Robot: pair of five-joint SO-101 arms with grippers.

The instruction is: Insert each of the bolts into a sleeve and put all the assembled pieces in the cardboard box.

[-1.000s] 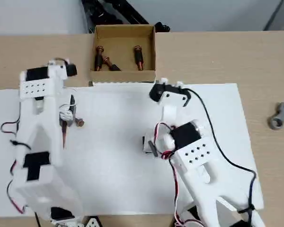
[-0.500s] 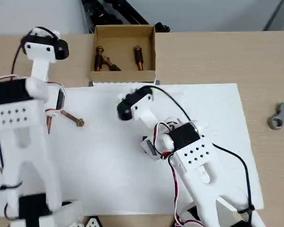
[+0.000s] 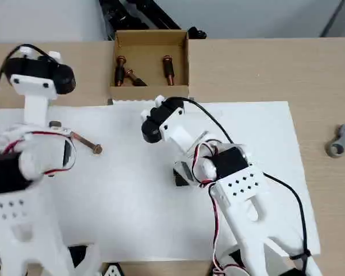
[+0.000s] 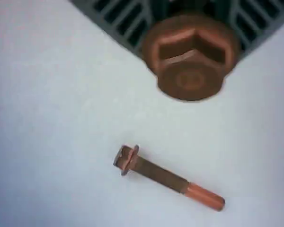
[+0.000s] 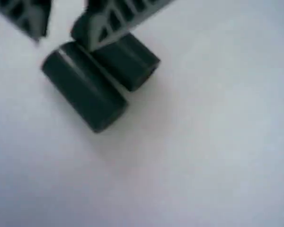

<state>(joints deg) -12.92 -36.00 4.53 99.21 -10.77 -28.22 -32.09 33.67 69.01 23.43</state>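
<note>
- High view: the cardboard box [image 3: 149,35] stands on the table [image 3: 247,69], touching the far edge of the white sheet [image 3: 132,224].
- Three assembled pieces [image 3: 168,69] lie inside the box, two close together on one side and one apart on the other.
- A loose bolt [image 3: 86,142] lies on the sheet just beside the left arm [image 3: 23,167].
- The right arm [image 3: 236,184] stretches over the middle of the sheet.
- A grey part [image 3: 339,141] rests on bare table, well apart from everything else.
- Left wrist view: the left gripper [image 4: 189,26] pinches a held bolt [image 4: 191,61], whose hexagonal head faces the camera and sits against the dark ribbed finger.
- It hangs above the sheet, with the loose bolt lying flat underneath, head at one end and brighter tip at the other.
- Right wrist view: two dark sleeves [image 5: 85,92] lie side by side on the sheet, touching along their length.
- The right gripper [image 5: 61,30] has its fingers spread, with white sheet between them.
- One fingertip [image 5: 97,28] sits over the sleeves' far ends; whether it touches them I cannot tell.
- The other finger is off to the side, clear of both sleeves.
</note>
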